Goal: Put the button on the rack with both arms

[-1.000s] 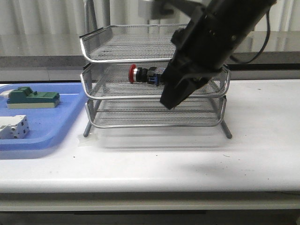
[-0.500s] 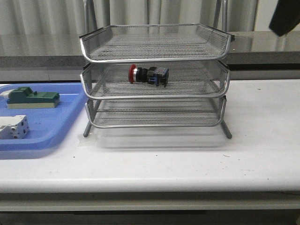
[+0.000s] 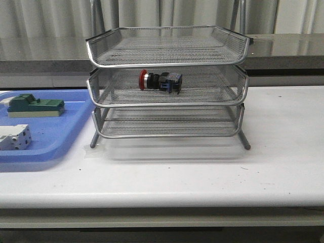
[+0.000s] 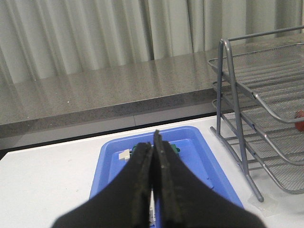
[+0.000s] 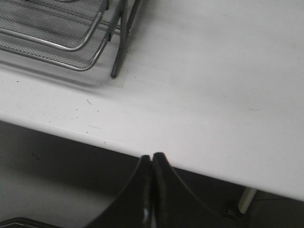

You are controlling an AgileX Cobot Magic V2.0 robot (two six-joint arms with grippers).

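Note:
The button [image 3: 160, 81], with its red head, black collar and blue-black block, lies on its side in the middle tier of the silver wire-mesh rack [image 3: 167, 104]. Neither arm shows in the front view. In the left wrist view my left gripper [image 4: 153, 145] is shut and empty above the blue tray, with the rack [image 4: 266, 114] off to one side and a sliver of the red head [image 4: 300, 114] at the frame edge. In the right wrist view my right gripper [image 5: 152, 156] is shut and empty over the table's front edge, away from the rack's corner [image 5: 71, 33].
A flat blue tray [image 3: 50, 147] sits left of the rack and holds a green block [image 3: 35, 106] and a white terminal block [image 3: 14, 137]. White tabletop [image 3: 283, 152] stretches right of the rack. A grey ledge and curtains run behind.
The right arm, which stood in front of the rack's right side, has lifted away up and right and left the front view. The button stays in the middle tier.

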